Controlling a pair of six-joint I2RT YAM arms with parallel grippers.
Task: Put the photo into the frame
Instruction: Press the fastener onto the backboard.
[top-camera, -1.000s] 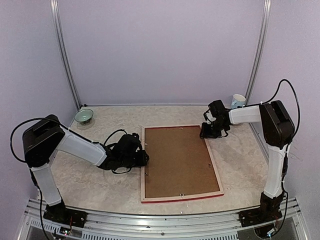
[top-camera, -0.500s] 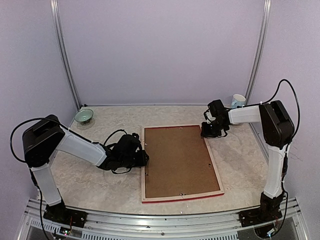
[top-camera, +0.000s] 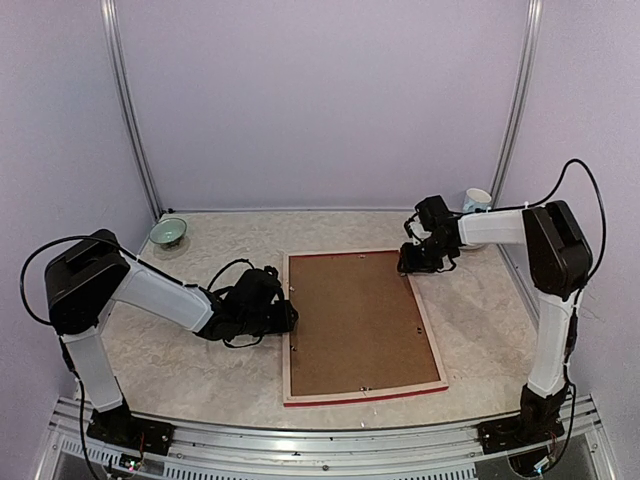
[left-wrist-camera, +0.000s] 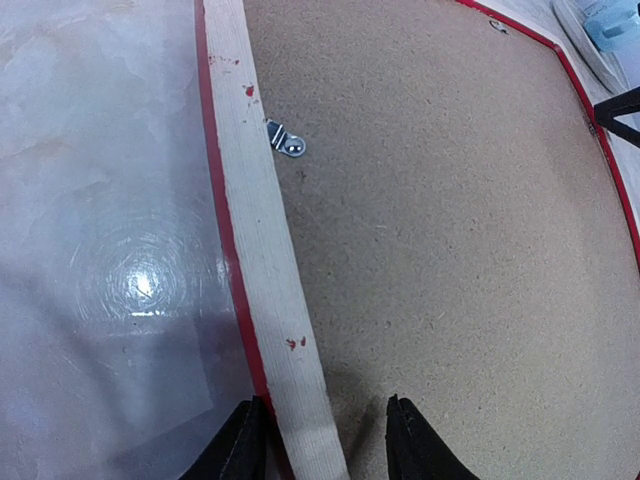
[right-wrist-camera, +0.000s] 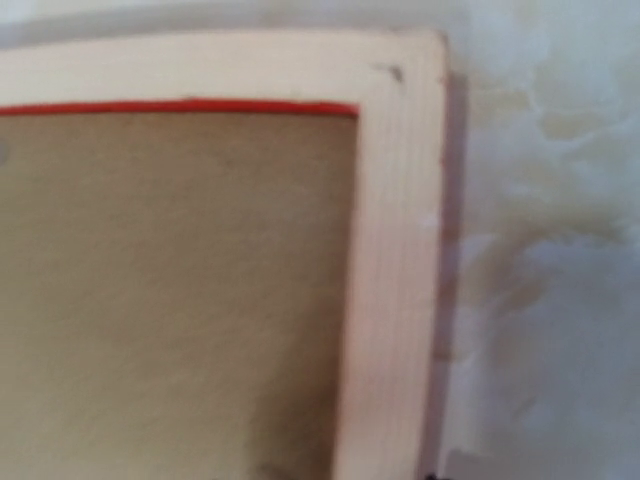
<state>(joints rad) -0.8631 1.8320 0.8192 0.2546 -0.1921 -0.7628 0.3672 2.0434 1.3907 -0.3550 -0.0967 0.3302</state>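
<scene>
my left tool (left-wrist-camera: 322, 428) is straddling the left rail of the frame (top-camera: 287, 350), jaws apart. my right tool (top-camera: 410, 262) is hanging at the frame's far right corner; i cannot tell whether it is apart or together.

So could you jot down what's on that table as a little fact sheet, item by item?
frame: flat on the table, pale wood back up, red edge showing
backing board: brown, sitting inside the frame
photo: not visible in any view
left gripper: jaws apart, astride the frame's left rail
right gripper: at the frame's far right corner; open or shut unclear
bowl: far left corner
cup: far right corner
</scene>
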